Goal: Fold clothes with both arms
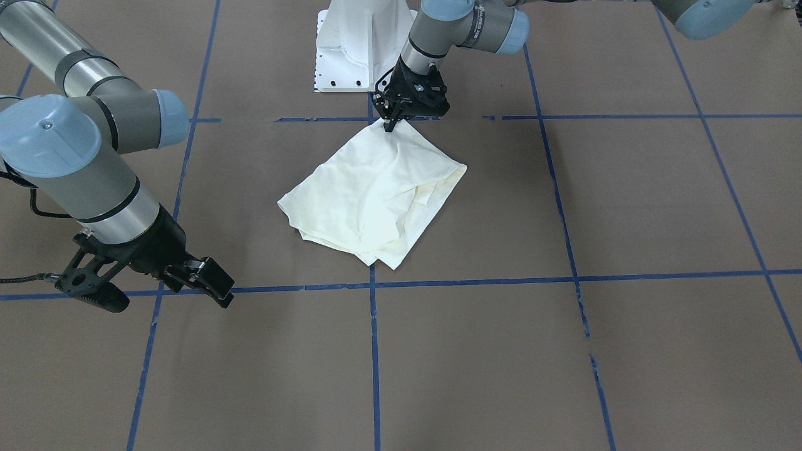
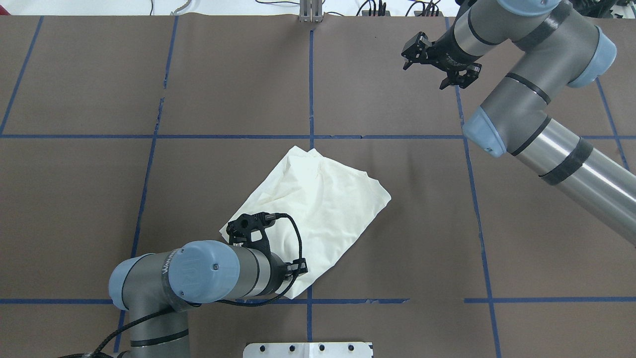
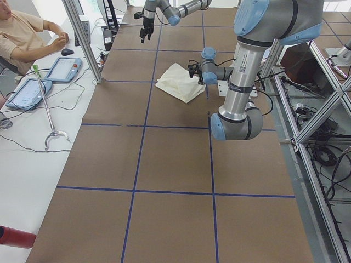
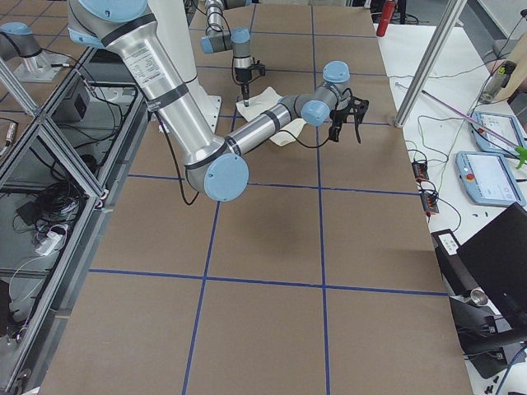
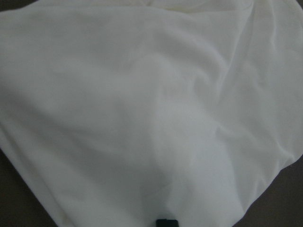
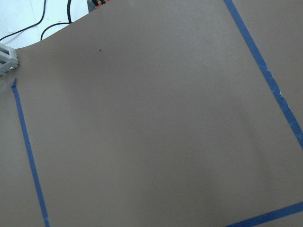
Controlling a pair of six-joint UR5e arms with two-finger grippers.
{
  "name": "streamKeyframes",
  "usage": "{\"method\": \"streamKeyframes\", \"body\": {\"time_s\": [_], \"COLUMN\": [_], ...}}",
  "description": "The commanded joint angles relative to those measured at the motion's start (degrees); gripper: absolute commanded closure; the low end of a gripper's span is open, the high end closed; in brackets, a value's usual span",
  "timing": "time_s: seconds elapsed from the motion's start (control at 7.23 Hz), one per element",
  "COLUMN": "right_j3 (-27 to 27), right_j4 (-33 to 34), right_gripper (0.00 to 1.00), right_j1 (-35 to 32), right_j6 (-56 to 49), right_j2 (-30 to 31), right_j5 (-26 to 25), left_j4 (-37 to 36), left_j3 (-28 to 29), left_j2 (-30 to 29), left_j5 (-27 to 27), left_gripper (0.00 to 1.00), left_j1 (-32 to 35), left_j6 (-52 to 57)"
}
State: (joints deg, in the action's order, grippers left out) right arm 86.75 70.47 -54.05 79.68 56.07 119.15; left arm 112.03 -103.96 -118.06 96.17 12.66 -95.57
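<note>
on a corner of the shirt (image 1: 369, 194), left gripper (image 1: 390, 127), jaws clamped; right gripper (image 1: 172, 304), jaws apart

The table (image 1: 626, 207) is covered with brown paper, and blue tape lines (image 1: 374, 351) divide it into large rectangles. A white pedestal base (image 1: 357, 44) stands at the edge on the robot's side. In the exterior left view a person in a beige shirt (image 3: 22, 35) sits at a white side desk (image 3: 27, 164). On the desk lie a mouse (image 3: 67, 52), a blue-rimmed tablet (image 3: 63, 69) and a second tablet (image 3: 24, 93). A red cylinder (image 3: 13, 236) lies at the near corner.
</note>
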Motion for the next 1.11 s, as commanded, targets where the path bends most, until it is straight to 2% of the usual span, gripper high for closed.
{"method": "streamKeyframes", "body": {"time_s": [0.0, 0.28, 0.41, 0.55, 0.69, 0.83, 0.97], "right_j3": [0.0, 0.0, 0.09, 0.26, 0.96, 1.23, 2.1], "right_j4": [0.02, 0.63, 1.07, 1.08, 1.16, 1.17, 1.17], "right_gripper": [0.0, 0.0, 0.0, 0.0, 0.0, 0.0, 0.0], "right_j1": [0.0, -0.18, -0.27, -0.35, -0.53, -0.1, 2.08], "right_j6": [0.03, -0.05, -0.06, -0.06, 0.03, 0.29, 0.91], "right_j2": [0.0, -0.17, -0.26, -0.09, 0.35, 0.44, 0.27], "right_j5": [0.03, 0.03, 0.03, 0.29, 0.81, 0.73, 0.64], "left_j4": [-0.06, -0.58, -3.19, -8.53, -11.97, -12.36, -12.45], "left_j3": [-0.02, -0.54, -3.76, -7.89, -10.28, -10.3, -10.39], "left_j2": [0.81, 0.9, 0.9, 0.9, 1.08, 1.6, 1.69], "left_j5": [0.16, 0.77, 3.82, 4.28, 4.29, 4.38, 4.38], "left_gripper": [1.0, 1.0, 1.0, 1.0, 1.0, 1.0, 1.0], "left_j1": [-0.26, -0.35, -0.18, 0.78, 3.14, 5.77, 9.46], "left_j6": [-0.23, -0.23, -0.23, 0.03, 0.56, 1.61, 7.1]}}
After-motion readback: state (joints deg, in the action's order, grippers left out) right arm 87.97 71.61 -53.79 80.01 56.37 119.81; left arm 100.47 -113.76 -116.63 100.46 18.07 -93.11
